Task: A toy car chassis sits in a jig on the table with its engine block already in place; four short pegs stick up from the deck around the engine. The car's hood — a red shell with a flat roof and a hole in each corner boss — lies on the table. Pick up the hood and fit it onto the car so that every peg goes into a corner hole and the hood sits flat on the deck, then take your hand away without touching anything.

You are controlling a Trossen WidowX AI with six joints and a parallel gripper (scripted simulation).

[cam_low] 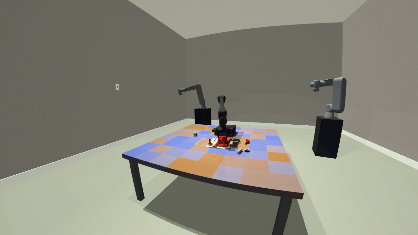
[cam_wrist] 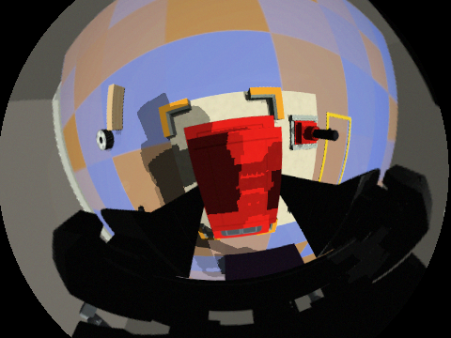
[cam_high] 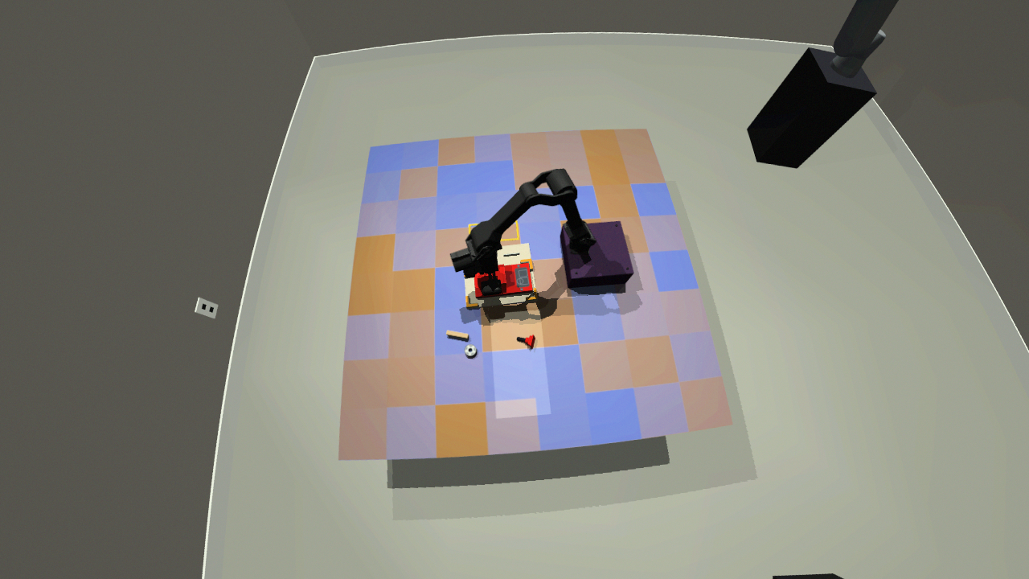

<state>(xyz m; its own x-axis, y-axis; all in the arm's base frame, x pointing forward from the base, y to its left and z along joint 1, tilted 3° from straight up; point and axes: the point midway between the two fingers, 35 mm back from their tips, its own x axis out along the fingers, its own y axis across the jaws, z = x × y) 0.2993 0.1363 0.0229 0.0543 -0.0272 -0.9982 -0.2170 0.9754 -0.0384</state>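
"Patchwork table point(cam_high: 403, 425) point(cam_low: 186, 163) point(cam_wrist: 216, 52) below, grey walls beyond; what stands around the jig point(cam_high: 472, 303) point(cam_low: 217, 147) point(cam_wrist: 301, 103)?"

"Beside it, the purple block point(cam_high: 611, 266) point(cam_low: 231, 130) point(cam_wrist: 263, 263) under my arm. Within it, the red chassis point(cam_high: 522, 277) point(cam_low: 220, 144) point(cam_wrist: 241, 231)."

"And your claw point(cam_high: 490, 282) point(cam_low: 223, 136) point(cam_wrist: 240, 183)?"

"Over the jig, clamped on the hood point(cam_high: 480, 275) point(cam_low: 222, 138) point(cam_wrist: 256, 160)."

"So how far along are we?"

"Pick-up and carry are done, I'd say. The hood is above the chassis, covering the engine's place. Whether it touches the deck, I cannot tell."

"The pegs?"

"Hidden from me. I judge that lining up the holes, seating it flat, letting go and backing off cleanly remain."
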